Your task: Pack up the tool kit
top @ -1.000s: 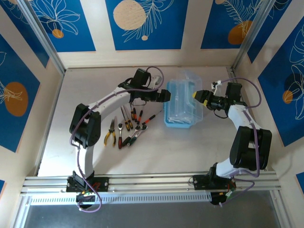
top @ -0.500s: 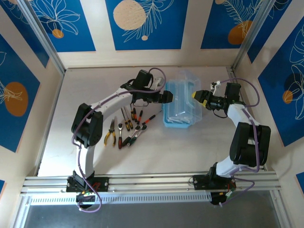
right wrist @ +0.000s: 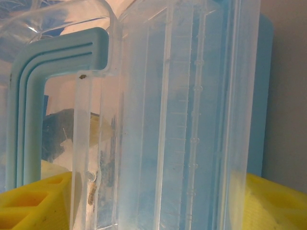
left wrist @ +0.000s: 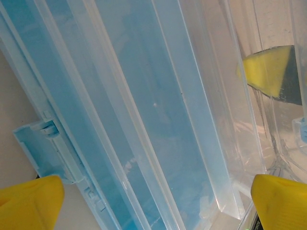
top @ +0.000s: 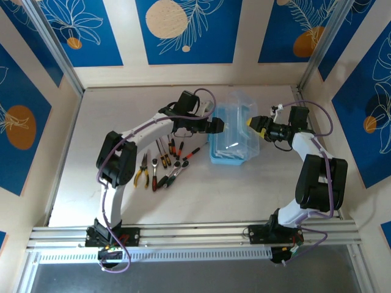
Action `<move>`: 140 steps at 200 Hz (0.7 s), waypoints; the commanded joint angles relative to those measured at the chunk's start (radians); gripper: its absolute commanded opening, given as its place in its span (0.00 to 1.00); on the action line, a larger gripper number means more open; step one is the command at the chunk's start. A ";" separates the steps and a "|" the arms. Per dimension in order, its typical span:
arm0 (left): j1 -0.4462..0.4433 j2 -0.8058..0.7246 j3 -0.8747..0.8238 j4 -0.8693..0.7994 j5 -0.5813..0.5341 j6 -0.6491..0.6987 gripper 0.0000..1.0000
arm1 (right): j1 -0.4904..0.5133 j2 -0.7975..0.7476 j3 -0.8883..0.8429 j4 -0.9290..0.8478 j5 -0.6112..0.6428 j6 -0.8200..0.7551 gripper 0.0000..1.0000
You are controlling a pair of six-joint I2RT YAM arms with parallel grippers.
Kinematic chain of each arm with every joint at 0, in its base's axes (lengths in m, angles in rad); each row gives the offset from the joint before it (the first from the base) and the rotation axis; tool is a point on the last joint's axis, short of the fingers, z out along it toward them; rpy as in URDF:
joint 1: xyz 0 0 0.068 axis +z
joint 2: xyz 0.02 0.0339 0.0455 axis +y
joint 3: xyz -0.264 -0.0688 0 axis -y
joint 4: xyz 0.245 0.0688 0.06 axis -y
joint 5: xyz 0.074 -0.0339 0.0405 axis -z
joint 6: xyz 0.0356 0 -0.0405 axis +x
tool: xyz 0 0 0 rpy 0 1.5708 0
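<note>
We saw the left end effector spread open at the light-blue case; the right end effector clamped its clear lid.

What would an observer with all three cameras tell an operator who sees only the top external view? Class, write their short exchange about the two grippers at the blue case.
Operator: Is the left gripper shut on the case?
Observer: No. Its wrist view shows the yellow fingertips spread wide, with the case's edge between them.
Operator: And the right gripper?
Observer: Its fingers sit on both sides of the clear lid and appear to pinch it.
Operator: Where is the handle?
Observer: The blue handle lies just beside that grip.
</note>
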 commanded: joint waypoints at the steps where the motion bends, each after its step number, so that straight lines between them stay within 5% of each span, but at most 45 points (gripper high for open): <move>1: -0.012 0.001 0.027 0.002 0.027 -0.009 1.00 | 0.008 0.010 0.054 0.000 -0.054 -0.022 0.51; 49: -0.017 0.019 0.041 0.027 0.055 -0.027 1.00 | 0.037 0.026 0.091 -0.050 -0.024 -0.047 0.60; 107: -0.020 0.018 0.047 0.043 0.066 -0.034 1.00 | 0.059 0.015 0.148 -0.144 0.038 -0.089 0.95; 140: -0.022 0.019 0.052 0.051 0.071 -0.039 1.00 | 0.062 0.004 0.173 -0.203 0.085 -0.112 0.99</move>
